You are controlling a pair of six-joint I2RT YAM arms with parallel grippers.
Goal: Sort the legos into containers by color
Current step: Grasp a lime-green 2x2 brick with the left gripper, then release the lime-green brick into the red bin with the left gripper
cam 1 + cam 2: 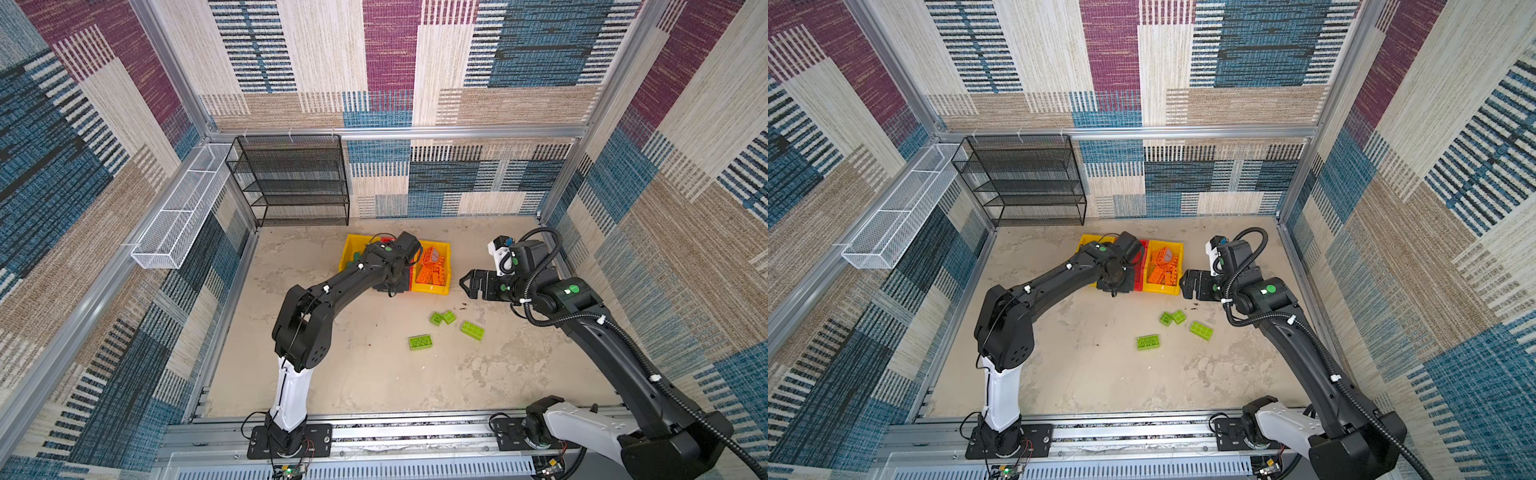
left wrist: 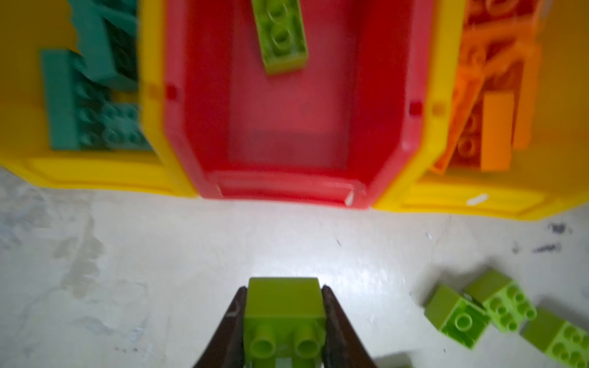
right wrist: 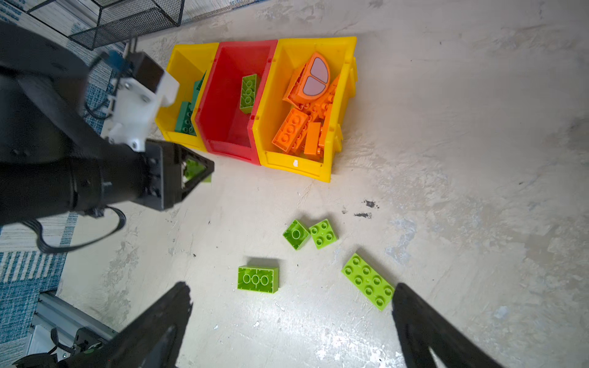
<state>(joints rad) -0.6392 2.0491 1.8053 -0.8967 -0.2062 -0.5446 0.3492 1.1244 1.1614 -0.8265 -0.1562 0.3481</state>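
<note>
My left gripper (image 2: 283,287) is shut on a small lime green brick (image 2: 283,306), held low over the floor just in front of the red bin (image 2: 287,133). That bin holds one long lime brick (image 2: 282,35). The yellow bin (image 3: 183,60) beside it holds teal bricks (image 3: 185,118), and the other yellow bin (image 3: 287,159) holds orange bricks (image 3: 291,129). Several loose lime bricks lie on the floor, among them a long one (image 1: 472,330) and an upturned one (image 1: 420,342). My right gripper (image 3: 291,284) hangs open above them, holding nothing; in both top views it (image 1: 464,286) is right of the bins.
A black wire-mesh shelf rack (image 1: 291,178) stands at the back left, behind the bins. A long white wire basket (image 1: 183,208) hangs on the left wall. Metal rails edge the floor at the front and on the left. The left arm (image 1: 332,286) reaches diagonally over the floor toward the bins.
</note>
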